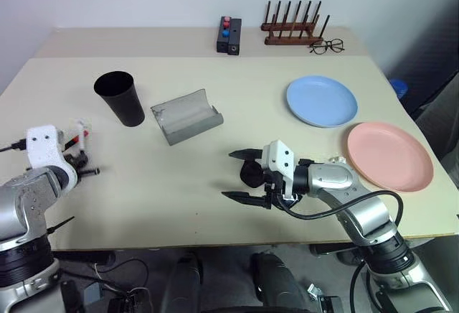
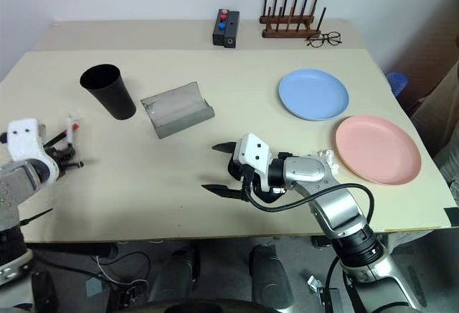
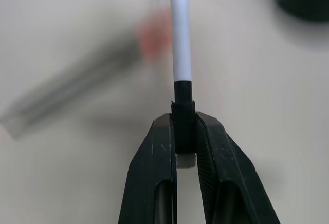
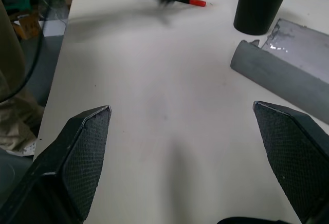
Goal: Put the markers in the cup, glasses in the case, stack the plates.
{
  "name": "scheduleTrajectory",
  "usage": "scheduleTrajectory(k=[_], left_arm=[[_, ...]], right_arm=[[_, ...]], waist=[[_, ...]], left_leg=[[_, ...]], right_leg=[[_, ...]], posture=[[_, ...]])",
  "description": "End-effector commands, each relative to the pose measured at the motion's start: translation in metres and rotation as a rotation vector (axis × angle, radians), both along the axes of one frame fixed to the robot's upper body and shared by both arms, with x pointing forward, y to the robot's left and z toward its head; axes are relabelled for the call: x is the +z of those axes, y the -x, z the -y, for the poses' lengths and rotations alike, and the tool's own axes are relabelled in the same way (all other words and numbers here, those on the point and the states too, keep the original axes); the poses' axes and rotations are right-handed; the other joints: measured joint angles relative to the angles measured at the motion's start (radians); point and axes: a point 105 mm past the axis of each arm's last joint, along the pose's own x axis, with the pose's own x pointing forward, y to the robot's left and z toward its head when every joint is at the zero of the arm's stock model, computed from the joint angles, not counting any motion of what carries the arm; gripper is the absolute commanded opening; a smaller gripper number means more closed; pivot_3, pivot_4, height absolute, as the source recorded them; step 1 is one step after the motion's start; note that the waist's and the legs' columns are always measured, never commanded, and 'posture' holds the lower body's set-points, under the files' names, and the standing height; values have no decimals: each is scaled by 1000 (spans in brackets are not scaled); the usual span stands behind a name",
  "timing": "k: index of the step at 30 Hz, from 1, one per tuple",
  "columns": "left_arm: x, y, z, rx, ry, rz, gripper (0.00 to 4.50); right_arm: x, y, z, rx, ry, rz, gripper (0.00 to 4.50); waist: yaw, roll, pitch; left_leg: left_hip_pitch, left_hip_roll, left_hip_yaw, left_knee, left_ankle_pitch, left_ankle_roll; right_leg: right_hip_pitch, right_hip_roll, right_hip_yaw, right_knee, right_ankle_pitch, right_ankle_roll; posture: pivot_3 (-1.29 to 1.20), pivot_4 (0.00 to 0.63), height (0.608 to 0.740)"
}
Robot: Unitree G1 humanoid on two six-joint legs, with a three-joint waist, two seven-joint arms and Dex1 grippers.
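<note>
Tabletop (image 1: 179, 184): cup (image 1: 120, 97) stood upright near the left hand (image 3: 185, 147), rim open.
Left hand: clamped on the white marker (image 3: 180, 34) by its black end.
White marker: long axis carried straight out past the fingers; to be tipped vertical over the rim before release.
Red-capped marker (image 4: 191, 1): lying flat beside the left hand.
Right hand (image 1: 242, 176): fingers wide apart, empty.

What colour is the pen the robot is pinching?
White marker with a black end, seen best in the left wrist view.

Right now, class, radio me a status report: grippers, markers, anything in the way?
Left gripper shut on white marker. Right gripper open, empty. Red-capped marker on table. Nothing between left gripper and cup.
</note>
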Motion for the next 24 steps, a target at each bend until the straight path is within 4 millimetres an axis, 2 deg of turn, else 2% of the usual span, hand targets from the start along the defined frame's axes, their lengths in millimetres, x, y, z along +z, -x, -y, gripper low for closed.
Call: scheduleTrajectory(k=[1, 5, 7, 9, 13, 17, 24], left_arm=[[74, 9, -20, 154, -172, 363, 262], [107, -4, 1, 93, -283, 551, 262], [112, -18, 13, 37, -263, 594, 262], [114, -41, 36, -52, -287, 601, 262], [110, -65, 55, -114, -307, 607, 262], [97, -88, 68, -145, -274, 588, 262], [81, -101, 83, -195, -239, 575, 262]], right_arm=[[16, -3, -3, 3, -36, 67, 4500], [43, -23, -10, -77, -140, 148, 4500], [54, -33, -14, -123, -191, 180, 4500], [71, -43, -22, -171, -277, 209, 4500], [88, -44, -36, -171, -363, 216, 4500], [92, -33, -54, -98, -387, 207, 4500], [86, -25, -61, -71, -383, 189, 4500]], waist=[[1, -1, 0], [0, -1, 0], [3, -1, 0], [7, -1, 0], [17, -1, 0], [17, -1, 0], [19, -1, 0]], left_leg=[[0, 0, 0, 0, 0, 0], [0, 0, 0, 0, 0, 0], [0, 0, 0, 0, 1, -1], [0, 0, 0, 0, 1, -2], [0, 0, 0, 0, 1, -2], [-1, 0, 0, -1, 1, -2], [-1, 0, 0, -1, 1, -2]], right_leg=[[0, 0, 0, 0, 0, 0], [0, 0, 0, 0, 0, 1], [0, 0, 0, 0, 2, 3], [1, 0, 0, 0, 2, 4], [1, 0, 0, 0, 4, 6], [0, 1, 0, 0, 4, 8], [0, 1, 0, 0, 5, 8]], posture=[[0, 150, 738], [0, 150, 738], [0, 150, 738], [0, 150, 738], [0, 150, 738], [0, 150, 738], [0, 150, 738]])
